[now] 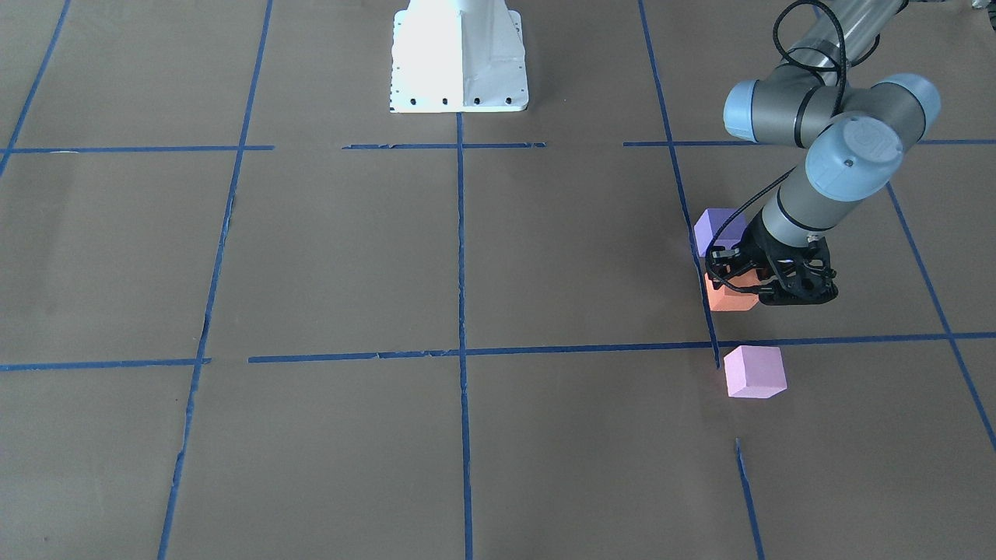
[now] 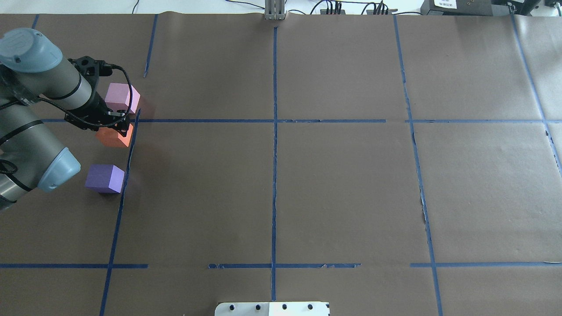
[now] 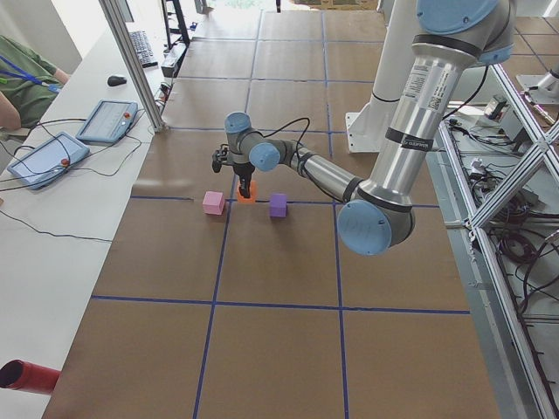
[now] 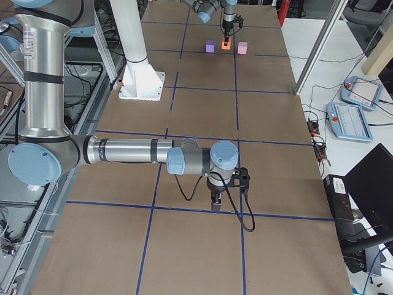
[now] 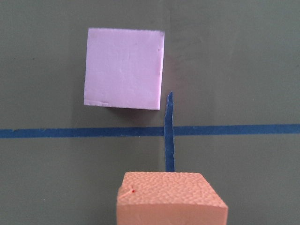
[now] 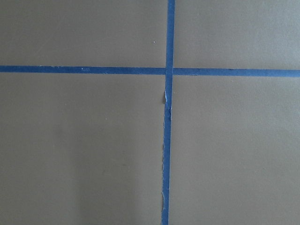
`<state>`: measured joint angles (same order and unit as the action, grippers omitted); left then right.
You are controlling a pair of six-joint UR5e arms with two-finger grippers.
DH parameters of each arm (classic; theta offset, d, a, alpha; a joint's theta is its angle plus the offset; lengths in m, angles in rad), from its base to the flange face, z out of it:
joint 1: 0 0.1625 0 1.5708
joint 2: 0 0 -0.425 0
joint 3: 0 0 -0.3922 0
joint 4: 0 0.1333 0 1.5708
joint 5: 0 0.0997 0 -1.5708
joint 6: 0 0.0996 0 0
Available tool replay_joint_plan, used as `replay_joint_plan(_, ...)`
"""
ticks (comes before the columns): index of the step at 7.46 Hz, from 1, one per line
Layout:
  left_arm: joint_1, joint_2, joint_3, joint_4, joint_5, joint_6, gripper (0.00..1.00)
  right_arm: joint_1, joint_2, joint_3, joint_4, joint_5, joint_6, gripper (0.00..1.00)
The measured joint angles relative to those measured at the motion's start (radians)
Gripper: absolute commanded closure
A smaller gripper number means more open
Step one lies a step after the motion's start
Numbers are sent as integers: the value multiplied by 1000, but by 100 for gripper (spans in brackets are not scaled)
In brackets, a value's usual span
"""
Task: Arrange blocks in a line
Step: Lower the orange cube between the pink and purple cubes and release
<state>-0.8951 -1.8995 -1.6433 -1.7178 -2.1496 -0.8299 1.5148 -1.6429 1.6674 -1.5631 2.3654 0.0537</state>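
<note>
All three are at the desk's 9 o'clock side, seen from overhead: orange block (image 2: 112, 138) in the middle, pink block (image 2: 119, 97) near its 12 o'clock, purple block (image 2: 104, 177) near its 6, none touching. Left gripper (image 2: 120, 125) holds the orange one above the desk, jaws clamped. Right gripper (image 4: 216, 203) hangs well apart, can't tell if its jaws are open or closed.

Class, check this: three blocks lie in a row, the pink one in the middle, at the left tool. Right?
No. The overhead exterior view shows the orange block in the middle, at the left tool; the pink block is at one end.
</note>
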Motion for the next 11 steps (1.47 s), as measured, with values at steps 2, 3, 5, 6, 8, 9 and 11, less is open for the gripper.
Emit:
replay_joint_plan(2, 2, 1, 23, -3, -14, -2, 100, 1, 0, 0, 0, 0, 0, 0)
replay_joint_plan(3, 2, 1, 34, -3, -17, -2, 100, 1, 0, 0, 0, 0, 0, 0)
replay_joint_plan(5, 2, 0, 52, -4, -18, -1, 100, 1, 0, 0, 0, 0, 0, 0)
replay_joint_plan(6, 2, 0, 57, -5, -18, 0, 71, 1, 0, 0, 0, 0, 0, 0)
replay_joint_plan(8, 2, -2, 62, -5, -18, 2, 0, 1, 0, 0, 0, 0, 0, 0)
replay_joint_plan(9, 2, -2, 63, -9, -18, 3, 0, 1, 0, 0, 0, 0, 0, 0)
replay_joint_plan(11, 1, -3, 64, -22, -17, 5, 0, 1, 0, 0, 0, 0, 0, 0)
